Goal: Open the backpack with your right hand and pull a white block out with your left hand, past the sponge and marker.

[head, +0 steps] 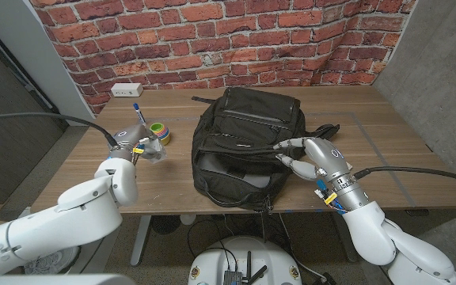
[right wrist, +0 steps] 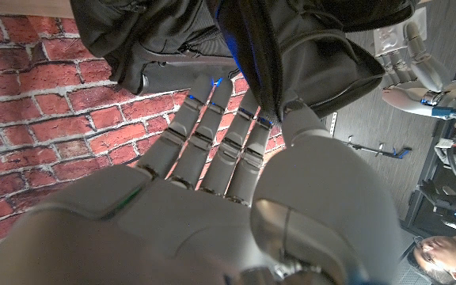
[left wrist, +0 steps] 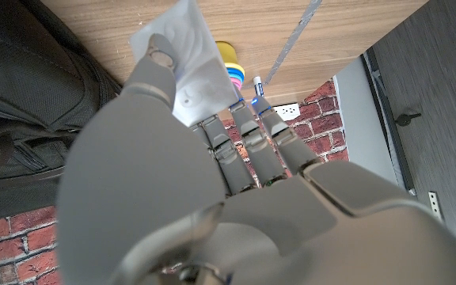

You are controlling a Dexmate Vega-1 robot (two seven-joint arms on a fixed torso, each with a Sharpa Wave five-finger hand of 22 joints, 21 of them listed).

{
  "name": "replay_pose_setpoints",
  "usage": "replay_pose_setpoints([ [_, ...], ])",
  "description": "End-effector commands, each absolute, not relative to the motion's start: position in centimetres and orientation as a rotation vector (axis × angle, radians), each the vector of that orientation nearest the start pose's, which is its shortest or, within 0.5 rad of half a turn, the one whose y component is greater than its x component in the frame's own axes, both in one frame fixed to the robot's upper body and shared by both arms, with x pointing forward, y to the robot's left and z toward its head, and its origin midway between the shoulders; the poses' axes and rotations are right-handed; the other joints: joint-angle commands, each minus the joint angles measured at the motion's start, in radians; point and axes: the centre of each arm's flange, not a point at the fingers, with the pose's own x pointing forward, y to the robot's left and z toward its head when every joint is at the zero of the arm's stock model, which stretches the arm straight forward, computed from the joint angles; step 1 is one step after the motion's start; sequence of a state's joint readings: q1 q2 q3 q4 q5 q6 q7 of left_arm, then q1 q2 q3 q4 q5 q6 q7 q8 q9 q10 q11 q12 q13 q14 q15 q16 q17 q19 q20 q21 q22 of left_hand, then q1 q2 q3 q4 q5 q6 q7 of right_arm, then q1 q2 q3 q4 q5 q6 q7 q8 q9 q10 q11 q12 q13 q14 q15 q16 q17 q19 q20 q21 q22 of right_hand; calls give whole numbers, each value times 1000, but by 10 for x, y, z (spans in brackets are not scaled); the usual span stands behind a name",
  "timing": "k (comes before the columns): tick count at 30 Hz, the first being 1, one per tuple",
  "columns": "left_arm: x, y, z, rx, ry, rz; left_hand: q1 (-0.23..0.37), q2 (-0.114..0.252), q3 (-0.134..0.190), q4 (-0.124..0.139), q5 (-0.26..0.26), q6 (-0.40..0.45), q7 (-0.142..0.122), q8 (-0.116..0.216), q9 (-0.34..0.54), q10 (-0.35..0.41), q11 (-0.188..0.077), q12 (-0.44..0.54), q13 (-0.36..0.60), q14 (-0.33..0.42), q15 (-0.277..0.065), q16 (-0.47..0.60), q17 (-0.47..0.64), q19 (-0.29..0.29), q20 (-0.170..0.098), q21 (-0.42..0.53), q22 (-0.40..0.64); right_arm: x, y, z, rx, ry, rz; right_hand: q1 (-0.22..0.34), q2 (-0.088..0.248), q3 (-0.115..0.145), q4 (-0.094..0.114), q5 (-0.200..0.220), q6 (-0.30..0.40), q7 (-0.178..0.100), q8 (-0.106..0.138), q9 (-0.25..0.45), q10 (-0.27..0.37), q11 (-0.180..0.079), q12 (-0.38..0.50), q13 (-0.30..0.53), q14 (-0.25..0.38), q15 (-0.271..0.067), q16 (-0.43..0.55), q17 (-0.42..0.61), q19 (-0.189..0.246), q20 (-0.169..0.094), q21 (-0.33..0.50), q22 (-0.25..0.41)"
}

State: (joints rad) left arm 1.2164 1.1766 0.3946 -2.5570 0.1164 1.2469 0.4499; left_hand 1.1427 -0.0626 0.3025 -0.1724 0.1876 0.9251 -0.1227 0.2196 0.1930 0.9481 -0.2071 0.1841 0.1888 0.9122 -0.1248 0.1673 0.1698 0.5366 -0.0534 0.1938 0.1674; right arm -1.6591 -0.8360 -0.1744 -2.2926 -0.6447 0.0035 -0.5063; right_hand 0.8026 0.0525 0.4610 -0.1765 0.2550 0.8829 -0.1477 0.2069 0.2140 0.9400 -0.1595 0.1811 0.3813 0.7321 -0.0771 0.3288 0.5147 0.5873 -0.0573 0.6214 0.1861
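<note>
The black backpack (head: 248, 119) lies in the middle of the table with its main pocket gaping toward me. My right hand (head: 311, 158) is at the rim of that opening on its right side; the wrist view shows its fingers (right wrist: 212, 131) and thumb slightly open around the black fabric edge (right wrist: 264, 55). Left of the bag, my left hand (head: 133, 146) holds a white block (head: 153, 152) low over the wood, thumb pressed on the block (left wrist: 182, 59). A yellow sponge with coloured stripes (head: 161, 131) and a blue-tipped marker (head: 136, 111) lie just beyond the left hand, also seen as sponge (left wrist: 232, 67) and marker (left wrist: 258, 82).
A white power strip (head: 127, 89) sits at the table's back left against the brick wall. Bare wood stretches right of the backpack (head: 386, 134). A person shows at the edge of the right wrist view (right wrist: 442, 257).
</note>
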Motion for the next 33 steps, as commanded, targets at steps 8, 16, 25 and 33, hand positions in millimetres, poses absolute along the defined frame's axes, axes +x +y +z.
replay_pose_setpoints([
  [8,445,305,-16,1266,-180,480,-59,102,23,12,4,6,3,3,2,-5,-2,6,2,-4,-112,11,3,1,-150,-3,3,391,-212,-87,-1170,-948,17,11,-38,-54,9,-8,-87,-7,-13,-5,-100,-3,-5,-17,-96,-119,-14,17,-35,-70,-14,-4],
  [16,450,303,-13,1269,-181,475,-60,102,25,11,4,6,2,3,2,-6,-2,6,2,-5,-113,11,3,0,-150,-4,3,391,-217,-84,-1186,-922,70,13,-61,-83,11,-13,-149,-17,-18,-9,-173,-3,-8,-31,-173,-108,-38,16,-56,-47,-26,-6],
  [25,454,300,-13,1273,-184,466,-61,101,26,10,4,4,2,2,2,-7,-2,6,2,-7,-113,11,3,-1,-150,-4,3,392,-220,-81,-1197,-903,116,18,-87,-111,12,-24,-235,-28,-23,-15,-282,-2,-10,-62,-260,-70,-70,2,-95,-15,-55,-10],
  [33,458,300,-17,1281,-175,456,-63,101,28,10,4,3,2,1,2,-8,-2,6,2,-8,-113,11,3,-2,-150,-4,3,390,-222,-78,-1209,-882,153,20,-98,-126,15,-33,-302,-31,-27,-19,-357,4,-11,-86,-309,-51,-91,-14,-121,15,-81,-13],
])
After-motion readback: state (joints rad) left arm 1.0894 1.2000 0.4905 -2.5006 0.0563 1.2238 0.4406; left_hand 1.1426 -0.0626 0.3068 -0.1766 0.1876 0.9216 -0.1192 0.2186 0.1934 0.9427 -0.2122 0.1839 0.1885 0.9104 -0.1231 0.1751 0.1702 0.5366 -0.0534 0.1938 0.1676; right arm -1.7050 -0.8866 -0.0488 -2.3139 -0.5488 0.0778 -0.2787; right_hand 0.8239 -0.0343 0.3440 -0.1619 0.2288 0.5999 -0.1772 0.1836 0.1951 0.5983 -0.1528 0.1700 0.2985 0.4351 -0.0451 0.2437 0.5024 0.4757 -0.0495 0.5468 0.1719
